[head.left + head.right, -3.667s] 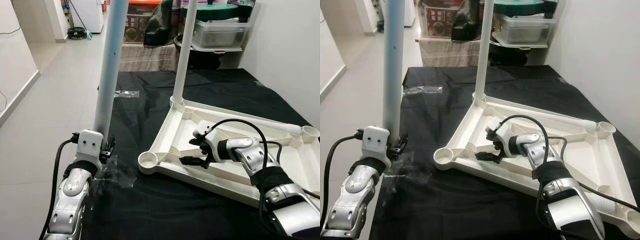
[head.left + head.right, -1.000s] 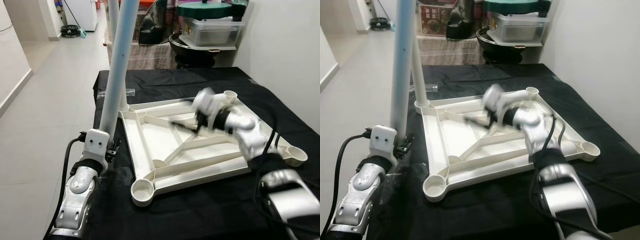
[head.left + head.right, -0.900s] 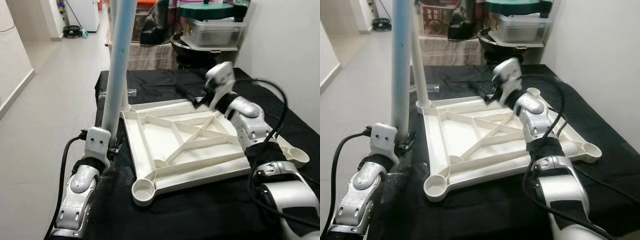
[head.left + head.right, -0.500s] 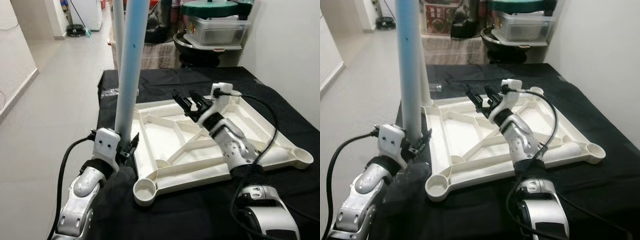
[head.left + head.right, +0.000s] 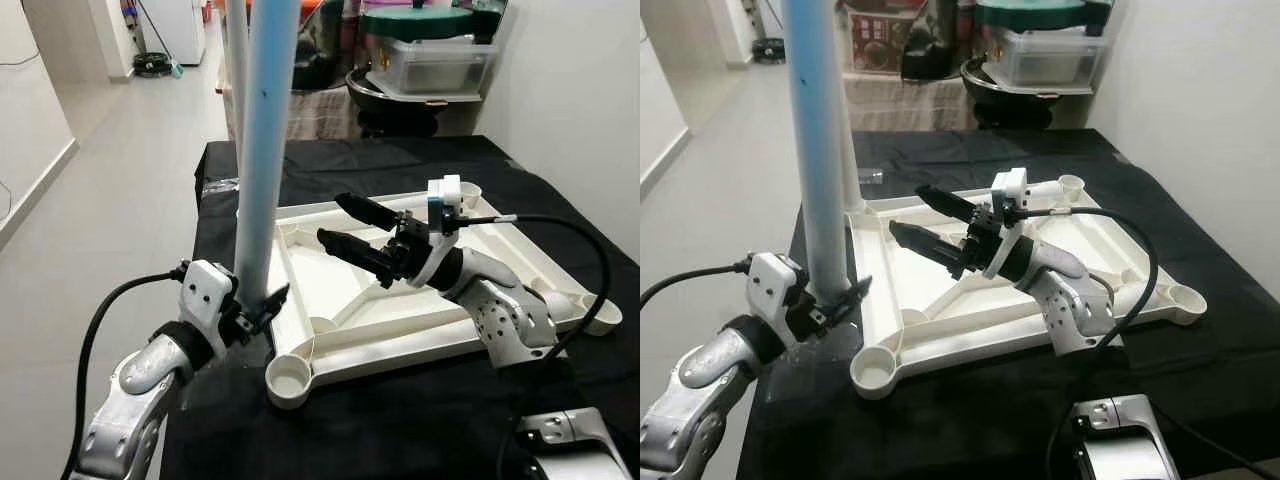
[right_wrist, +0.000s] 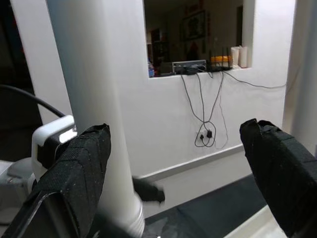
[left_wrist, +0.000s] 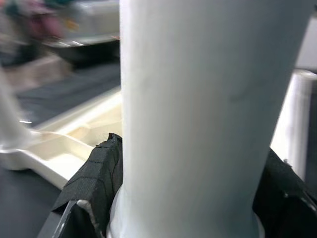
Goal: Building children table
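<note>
The white plastic tabletop [image 5: 330, 280] lies upside down on the black-covered table [image 5: 330, 165], ribs up, with one leg [image 5: 237, 95] already standing in its far-left corner socket. The left gripper [image 5: 250, 308] pinches a pale blue table leg [image 5: 265, 150] upright just beside the tabletop's left edge. The right gripper [image 5: 350, 228] hovers over the ribs, fingers [image 5: 362, 210] spread, pointing toward that leg.

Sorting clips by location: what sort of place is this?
Probably a lived-in home: a tiled hallway floor, a clear plastic storage bin among stacked household clutter, and an upturned white plastic tabletop on a black-covered table.
</note>
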`<state>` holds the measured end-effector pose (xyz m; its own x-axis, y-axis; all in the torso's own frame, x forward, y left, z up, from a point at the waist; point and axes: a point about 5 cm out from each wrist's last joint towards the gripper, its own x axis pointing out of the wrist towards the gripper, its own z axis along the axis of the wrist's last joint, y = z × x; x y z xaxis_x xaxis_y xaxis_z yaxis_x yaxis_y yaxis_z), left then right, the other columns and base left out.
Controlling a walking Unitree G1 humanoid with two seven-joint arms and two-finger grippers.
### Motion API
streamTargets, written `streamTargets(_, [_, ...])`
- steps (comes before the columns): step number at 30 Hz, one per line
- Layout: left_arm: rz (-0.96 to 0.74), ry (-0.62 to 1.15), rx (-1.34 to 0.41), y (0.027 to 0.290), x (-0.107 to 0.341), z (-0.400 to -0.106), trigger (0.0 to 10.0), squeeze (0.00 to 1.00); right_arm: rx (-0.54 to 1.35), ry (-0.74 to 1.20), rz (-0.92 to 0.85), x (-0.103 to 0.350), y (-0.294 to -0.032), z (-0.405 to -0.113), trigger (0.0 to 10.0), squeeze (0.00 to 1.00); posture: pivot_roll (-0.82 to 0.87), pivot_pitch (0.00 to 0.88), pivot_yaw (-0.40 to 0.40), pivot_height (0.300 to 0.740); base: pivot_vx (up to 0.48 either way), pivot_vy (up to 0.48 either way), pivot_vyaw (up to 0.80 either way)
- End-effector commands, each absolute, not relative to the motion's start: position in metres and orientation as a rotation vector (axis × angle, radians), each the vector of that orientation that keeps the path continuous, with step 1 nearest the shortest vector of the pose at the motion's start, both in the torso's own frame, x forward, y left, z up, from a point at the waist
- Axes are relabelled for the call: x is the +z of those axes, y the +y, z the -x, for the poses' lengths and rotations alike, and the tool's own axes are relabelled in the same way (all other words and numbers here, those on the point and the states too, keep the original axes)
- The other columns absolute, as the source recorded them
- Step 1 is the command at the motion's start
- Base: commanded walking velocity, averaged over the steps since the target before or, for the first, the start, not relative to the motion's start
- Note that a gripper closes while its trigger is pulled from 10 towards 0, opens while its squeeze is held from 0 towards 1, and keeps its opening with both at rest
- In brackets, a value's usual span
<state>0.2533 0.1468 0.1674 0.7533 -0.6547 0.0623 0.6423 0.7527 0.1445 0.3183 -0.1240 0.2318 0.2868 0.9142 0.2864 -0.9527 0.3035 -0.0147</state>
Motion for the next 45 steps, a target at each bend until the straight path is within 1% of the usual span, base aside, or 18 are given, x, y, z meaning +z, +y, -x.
streamTargets(1, [-0.115,-0.076,-0.789,0.142,0.163,-0.248,10.0,0.0,1.273,-0.263,-0.145,0.232,-0.119,-0.315,10.0,0.0,0.07,0.0,-0.059,0.74,0.0,0.0,0.0])
streamTargets(5, [-0.156,0.019,-0.946,0.14,0.15,-0.236,10.0,0.0,1.312,-0.265,-0.161,0.237,-0.108,-0.308,10.0,0.0,0.07,0.0,-0.056,0.74,0.0,0.0,0.0])
streamTargets(7, [-0.156,0.019,-0.946,0.14,0.15,-0.236,10.0,0.0,1.312,-0.265,-0.161,0.237,-0.108,-0.308,10.0,0.0,0.07,0.0,-0.056,0.74,0.0,0.0,0.0])
streamTargets(10, [-0.198,0.058,-1.022,0.14,0.145,-0.233,10.0,0.0,1.401,-0.247,-0.188,0.238,-0.102,-0.298,10.0,0.0,0.07,0.0,-0.053,0.74,0.0,0.0,0.0])
streamTargets(11, [-0.198,0.058,-1.022,0.14,0.145,-0.233,10.0,0.0,1.401,-0.247,-0.188,0.238,-0.102,-0.298,10.0,0.0,0.07,0.0,-0.053,0.74,0.0,0.0,0.0])
streamTargets(14, [-0.212,0.054,-1.056,0.14,0.149,-0.236,10.0,0.0,1.483,-0.22,-0.177,0.233,-0.102,-0.288,10.0,0.0,0.06,0.0,-0.044,0.74,0.0,0.0,0.0])
streamTargets(21, [-0.202,0.012,-1.08,0.136,0.162,-0.237,10.0,0.0,1.476,-0.189,-0.159,0.224,-0.107,-0.288,10.0,0.0,0.05,0.0,-0.043,0.74,0.0,0.0,0.0])
streamTargets(23, [-0.195,-0.008,-1.073,0.141,0.169,-0.239,10.0,0.0,1.47,-0.154,-0.16,0.217,-0.112,-0.288,10.0,0.0,0.06,0.0,-0.046,0.74,0.0,0.0,0.0])
streamTargets(28, [-0.203,0.032,-1.073,0.146,0.16,-0.24,10.0,0.0,1.483,-0.148,-0.165,0.218,-0.111,-0.286,10.0,0.0,0.06,0.0,-0.045,0.74,0.0,0.0,0.0])
streamTargets(33, [-0.151,0.103,-1.115,0.14,0.143,-0.244,10.0,0.0,1.575,-0.176,-0.177,0.225,-0.096,-0.276,10.0,0.0,0.06,0.0,-0.043,0.74,0.0,0.0,0.0])
streamTargets(35, [-0.163,0.124,-1.168,0.132,0.137,-0.244,10.0,0.0,1.599,-0.19,-0.18,0.228,-0.087,-0.275,10.0,0.0,0.05,0.0,-0.042,0.74,0.0,0.0,0.0])
streamTargets(38, [-0.159,0.126,-1.177,0.131,0.137,-0.244,10.0,0.0,1.604,-0.193,-0.18,0.228,-0.086,-0.275,10.0,0.0,0.05,0.0,-0.042,0.74,0.0,0.0,0.0])
streamTargets(45, [-0.191,0.108,-1.262,0.117,0.143,-0.247,10.0,0.0,1.643,-0.193,-0.204,0.226,-0.074,-0.27,10.0,0.0,0.04,0.0,-0.034,0.74,0.0,0.0,0.0])
